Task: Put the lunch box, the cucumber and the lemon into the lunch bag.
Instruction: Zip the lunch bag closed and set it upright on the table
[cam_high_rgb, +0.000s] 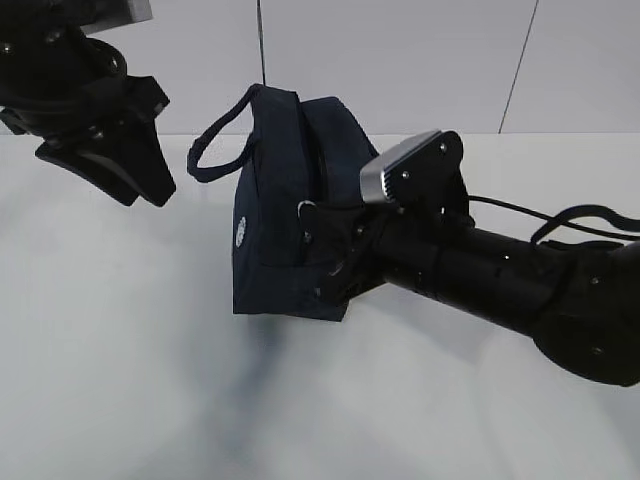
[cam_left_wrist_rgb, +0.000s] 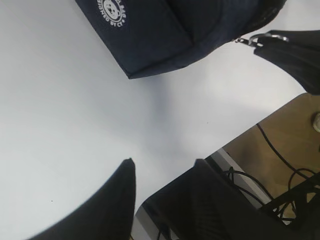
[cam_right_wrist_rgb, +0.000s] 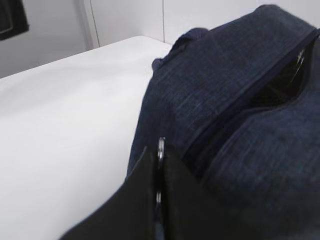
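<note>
The navy lunch bag (cam_high_rgb: 285, 230) stands upright on the white desk (cam_high_rgb: 120, 330), near the middle of the exterior view, with one loop handle (cam_high_rgb: 215, 140) sticking out to its left and a round white logo (cam_high_rgb: 240, 229) on the side panel facing that way. The right tool (cam_high_rgb: 335, 262) is pressed against the bag's right side, its jaws together and clamped on the silver ring pull (cam_right_wrist_rgb: 161, 148) of the zipper; in the right wrist view the ring stands on edge between the two dark fingertips (cam_right_wrist_rgb: 142, 185). Beyond the ring the zipper (cam_right_wrist_rgb: 260, 95) runs along the bag's top, and there the seam gapes and shows a dark interior. The left tool (cam_high_rgb: 150, 185) hangs above the desk to the left of the bag, well apart from it and touching nothing, with its jaws partly apart and nothing between them. In the left wrist view its two dark fingers (cam_left_wrist_rgb: 117, 200) frame bare desk, with the bag's lower corner and logo (cam_left_wrist_rgb: 111, 10) at the top of the frame.
</note>
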